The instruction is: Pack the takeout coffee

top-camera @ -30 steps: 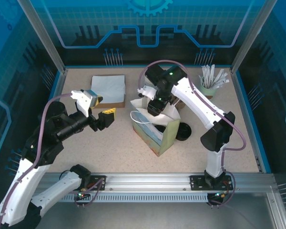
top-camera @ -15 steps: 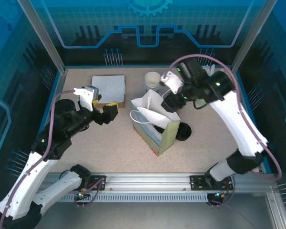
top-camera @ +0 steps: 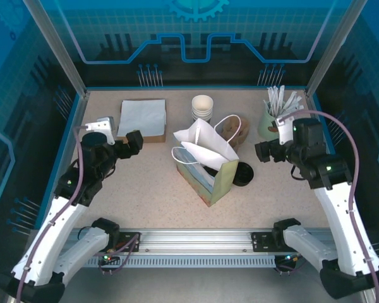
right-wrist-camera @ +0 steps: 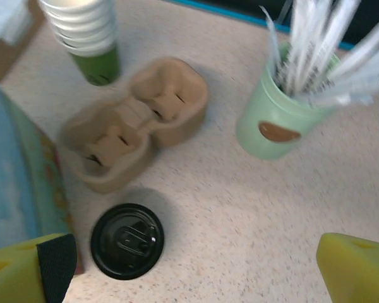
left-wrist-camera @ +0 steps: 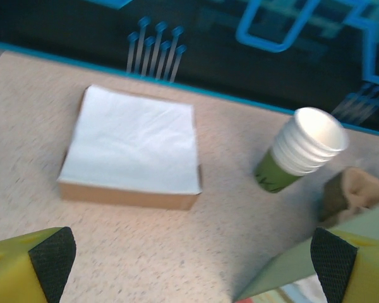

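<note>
The takeout coffee is mostly hidden; its black lid partly shows inside, and white paper covers most of the mouth of the green paper bag (top-camera: 216, 178) at mid-table. A lone round black lid (right-wrist-camera: 127, 240) sits on the table beside the bag, also the outer black lid (top-camera: 243, 173) in the top view. My right gripper (top-camera: 263, 151) hangs open to the right of the bag; in its wrist view the right gripper (right-wrist-camera: 199, 268) holds nothing. My left gripper (top-camera: 134, 144) is open left of the bag, near the napkins, and the left gripper (left-wrist-camera: 192, 262) is empty.
A stack of lidless white cups with green bands (top-camera: 202, 107) stands behind the bag. The brown pulp cup tray (right-wrist-camera: 136, 120) lies empty next to it. A pale green cup of wrapped straws (top-camera: 275, 120) is at back right. White napkins on a brown box (left-wrist-camera: 134, 148) sit back left.
My right arm has lifted away from the bag's top and swung out to the right. My left arm has pulled back to the left, away from the bag.
</note>
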